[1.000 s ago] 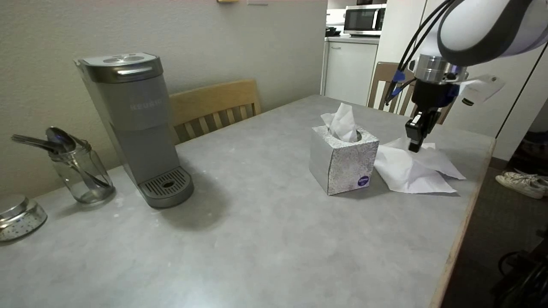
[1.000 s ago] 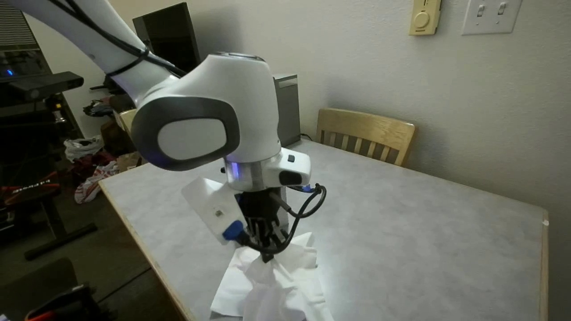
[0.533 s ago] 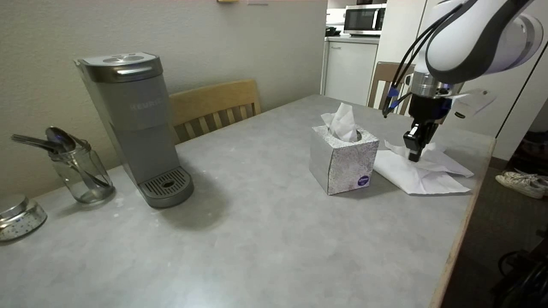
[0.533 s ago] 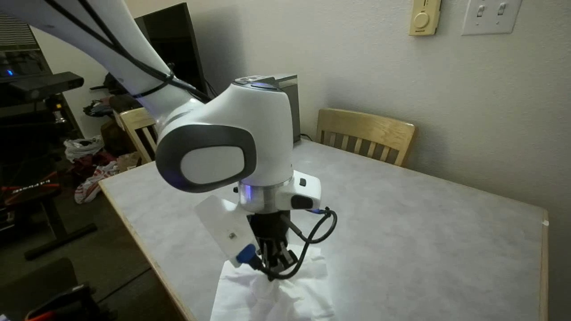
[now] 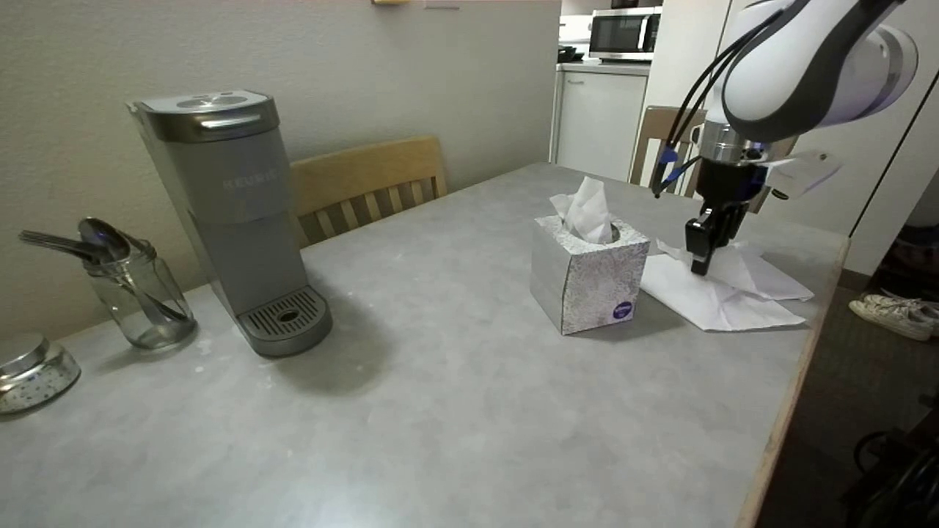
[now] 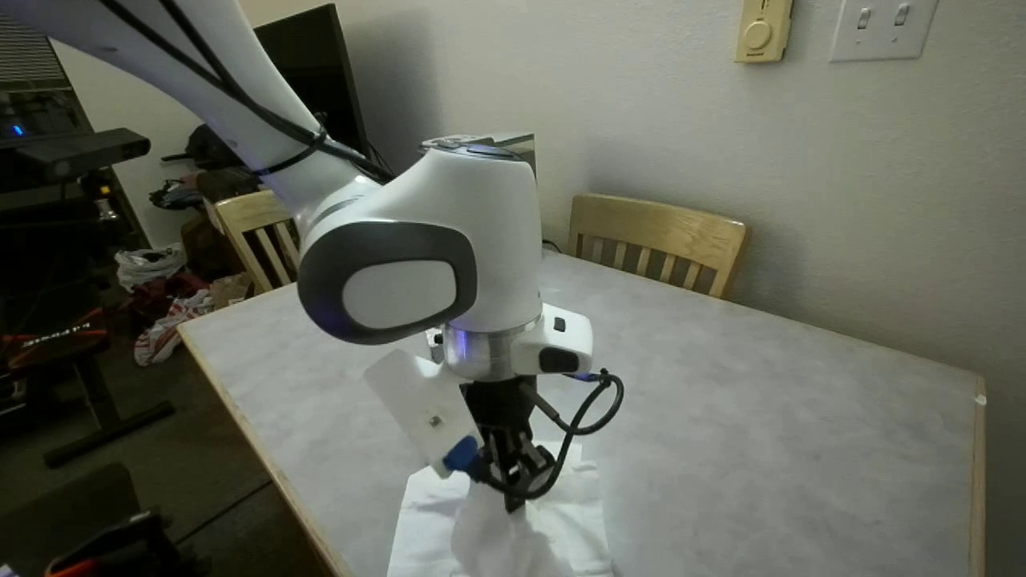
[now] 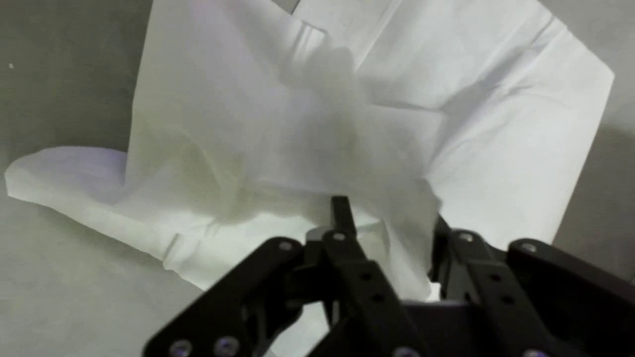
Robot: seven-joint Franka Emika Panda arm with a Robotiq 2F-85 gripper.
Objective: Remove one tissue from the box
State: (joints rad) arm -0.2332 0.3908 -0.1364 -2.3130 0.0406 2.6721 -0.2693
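The box (image 5: 598,286) is a pale, speckled cube standing upright on the table in an exterior view, with a white tissue tuft (image 5: 587,213) sticking out of its top. My arm hides it in another exterior view. The tissue (image 5: 741,312) is a thin white sheet spread with folds on the table beside the box. It also shows in an exterior view (image 6: 425,521) and fills much of the wrist view (image 7: 213,99). My gripper (image 5: 702,257) is low over the tissue. In the wrist view its fingers (image 7: 389,213) stand apart, with a fold of tissue rising loosely between them.
A grey coffee machine (image 5: 235,220), a glass jar with cutlery (image 5: 150,308) and a lidded jar (image 5: 33,374) stand along the wall. A wooden chair (image 5: 374,183) is behind the table. The table's wooden edge (image 5: 788,396) runs near the tissue.
My gripper has come down with the tissue, which hung gathered below it and now lies flatter on the table. The gripper has also shifted slightly towards the box. The box has not moved.
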